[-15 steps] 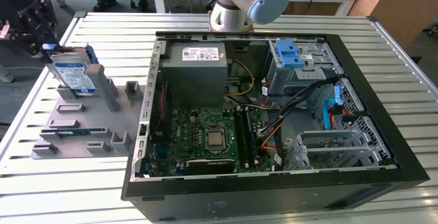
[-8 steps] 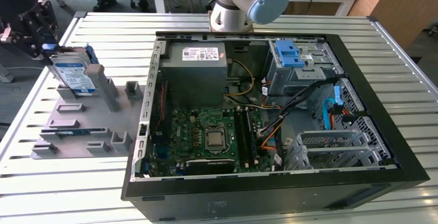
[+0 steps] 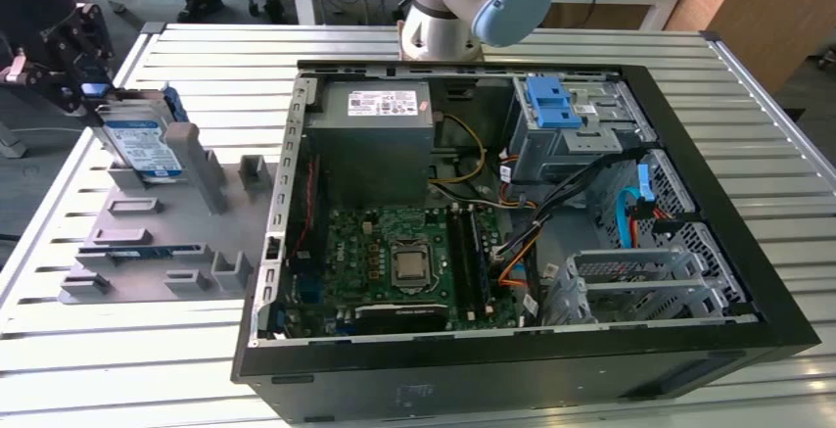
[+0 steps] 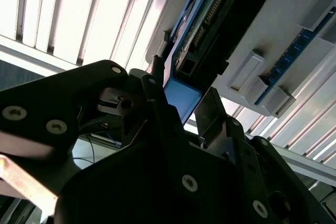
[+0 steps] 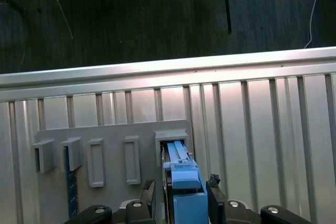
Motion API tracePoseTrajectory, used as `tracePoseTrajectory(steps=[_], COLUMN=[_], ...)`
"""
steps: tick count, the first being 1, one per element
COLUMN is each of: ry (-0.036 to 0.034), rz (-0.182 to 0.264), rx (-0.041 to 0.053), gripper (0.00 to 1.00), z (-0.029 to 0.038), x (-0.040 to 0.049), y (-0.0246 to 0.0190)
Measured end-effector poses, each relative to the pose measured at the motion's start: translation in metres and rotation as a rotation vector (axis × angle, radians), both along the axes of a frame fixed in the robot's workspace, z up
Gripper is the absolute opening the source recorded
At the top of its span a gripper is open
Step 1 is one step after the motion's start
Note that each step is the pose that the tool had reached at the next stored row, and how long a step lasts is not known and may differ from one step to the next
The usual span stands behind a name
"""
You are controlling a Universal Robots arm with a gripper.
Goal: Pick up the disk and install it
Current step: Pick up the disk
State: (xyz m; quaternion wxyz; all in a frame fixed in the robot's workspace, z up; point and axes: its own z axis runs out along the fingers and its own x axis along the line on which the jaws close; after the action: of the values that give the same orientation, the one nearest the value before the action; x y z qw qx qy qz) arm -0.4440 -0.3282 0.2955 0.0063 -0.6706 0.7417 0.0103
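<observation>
Silver rectangular disk (image 3: 139, 146) in bright blue plastic bracket, upright in grey holder (image 3: 157, 242), straddled by black tool (image 5: 181, 192), closure not discernible (likely stiff, dense, shock-sensitive; best gripped at bracket sides).

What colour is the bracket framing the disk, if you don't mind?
Bright blue; the first wrist view shows the bracket best.

Even, bright light falls from above. Beside my pincer (image 5: 181, 184) the slatted table (image 4: 94, 19) glares nearly white in the second wrist view, and the pincer itself is a dark silhouette. Beyond it the floor (image 5: 157, 14) is dim; far from it, the computer case (image 3: 523, 379) holds soft shadows.
</observation>
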Motion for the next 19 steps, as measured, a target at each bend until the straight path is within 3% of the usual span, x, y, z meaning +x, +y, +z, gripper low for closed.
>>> tracePoseTrajectory(steps=[19], ry=[0.0007], rz=[0.000], rx=[-0.0048], gripper=[0.50], z=[-0.0048], x=[0.0000], y=[0.0018])
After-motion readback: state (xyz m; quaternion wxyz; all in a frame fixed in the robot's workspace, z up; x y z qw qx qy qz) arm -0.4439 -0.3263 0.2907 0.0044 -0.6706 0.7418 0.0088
